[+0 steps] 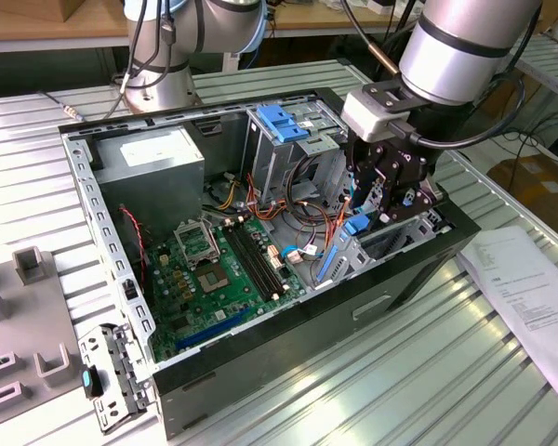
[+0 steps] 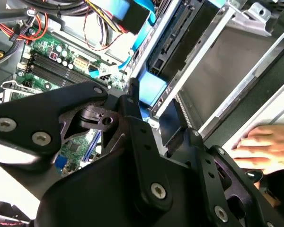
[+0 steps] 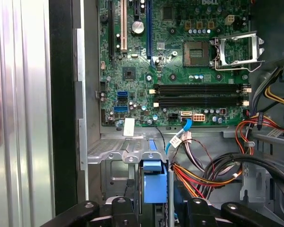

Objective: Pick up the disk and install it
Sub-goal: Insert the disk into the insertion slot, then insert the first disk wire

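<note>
Gripper of mine hangs inside the front corner of the open computer case. I cannot tell from the wrist views whether it is clamped on anything or merely set about it. Nearest item: the disk, standing on edge in the front drive bay, with its blue end tab directly in line with my gripper. Its grey body runs down into the bay and the far end is hidden, so I cannot confirm seating. Risks noted. First, a tilted disk could jam its carrier rail against the bay wall, and downward force would then bend the tab rather than seat the drive. Second, a bundle of red, orange and black cables lies just beside the bay, with a blue data cable near it; either could snag on me or be trapped under the disk. Third, a person's hand rests on the table beside the case near my arm, a pinch hazard should I travel sideways. I judge the motherboard, lying apart from the bay, to be at low risk.
</note>
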{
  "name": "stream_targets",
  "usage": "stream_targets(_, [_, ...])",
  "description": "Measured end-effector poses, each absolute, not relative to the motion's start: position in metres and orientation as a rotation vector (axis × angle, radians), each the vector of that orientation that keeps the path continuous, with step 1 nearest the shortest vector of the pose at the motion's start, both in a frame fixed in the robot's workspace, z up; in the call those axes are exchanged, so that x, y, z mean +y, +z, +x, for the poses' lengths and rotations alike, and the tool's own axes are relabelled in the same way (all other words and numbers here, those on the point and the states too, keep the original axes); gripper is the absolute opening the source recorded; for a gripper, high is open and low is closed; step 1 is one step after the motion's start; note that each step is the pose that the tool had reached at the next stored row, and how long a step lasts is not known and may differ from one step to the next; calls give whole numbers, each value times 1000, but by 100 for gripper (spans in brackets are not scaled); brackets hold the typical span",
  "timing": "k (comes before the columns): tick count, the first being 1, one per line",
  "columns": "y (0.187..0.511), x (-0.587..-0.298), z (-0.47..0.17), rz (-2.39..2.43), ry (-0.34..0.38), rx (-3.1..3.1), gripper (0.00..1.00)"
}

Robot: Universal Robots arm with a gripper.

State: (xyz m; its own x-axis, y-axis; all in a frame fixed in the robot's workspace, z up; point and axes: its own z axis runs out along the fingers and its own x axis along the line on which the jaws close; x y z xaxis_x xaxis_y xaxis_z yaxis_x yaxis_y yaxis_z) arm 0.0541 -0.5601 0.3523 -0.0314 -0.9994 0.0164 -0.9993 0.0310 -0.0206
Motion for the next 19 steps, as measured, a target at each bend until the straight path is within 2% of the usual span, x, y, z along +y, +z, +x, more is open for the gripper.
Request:
stream_targets(2, [352,-560,54,-2184,-41,2254,43])
stream_targets(4, [352,-560,54,-2185,-41,2254,30])
stream_targets(5, [352,-560,54,-2184,-41,2254,18])
stream_targets(6, [352,-560,54,-2184,-41,2254,12])
stream_targets(19, [352,-560,57,-2184,-41,2254,11])
